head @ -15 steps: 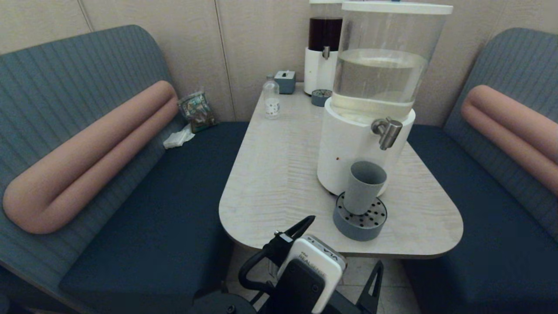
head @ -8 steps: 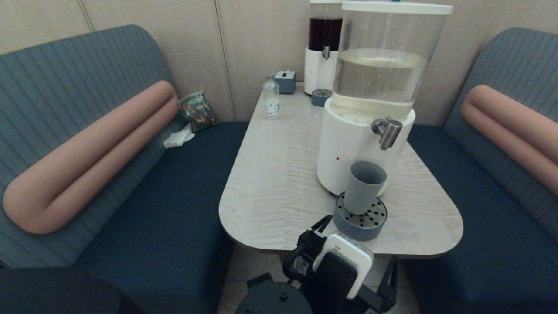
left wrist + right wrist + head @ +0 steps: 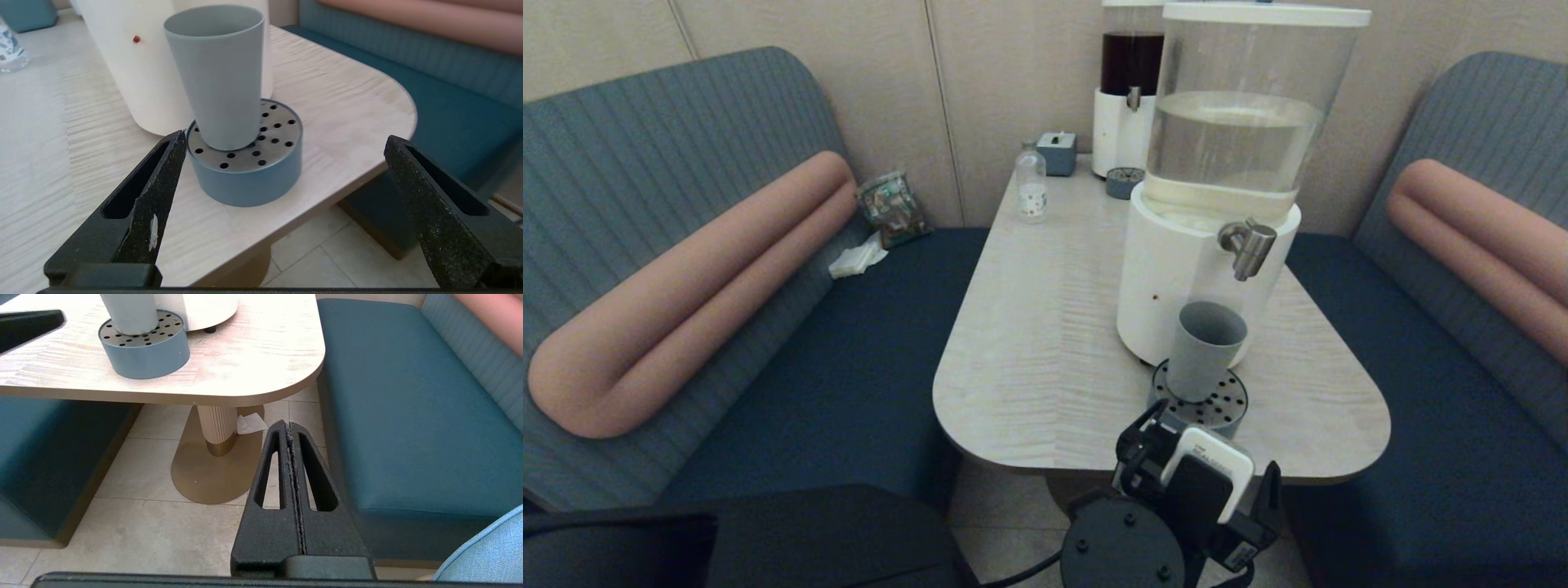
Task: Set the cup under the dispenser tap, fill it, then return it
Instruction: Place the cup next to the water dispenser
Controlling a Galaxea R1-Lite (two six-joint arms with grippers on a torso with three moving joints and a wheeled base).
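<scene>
We're looking at a pale wood-grain table point(image 3: 1045, 327) with rounded corners, blue bench seats point(image 3: 849, 384) either side, beige panelled wall behind. Since a second ago our left gripper point(image 3: 282, 149) has swung from the table's near-left edge across to just in front of the drip tray point(image 3: 249, 183), fingers spread wide, empty. Straight ahead of it stands the matte grey-blue cup point(image 3: 218, 73), tapered, upright on the tray's perforated steel top, below the brushed-steel dispenser tap point(image 3: 1245, 245). Our right gripper point(image 3: 291, 428) hangs below table level, fingers pressed together.
</scene>
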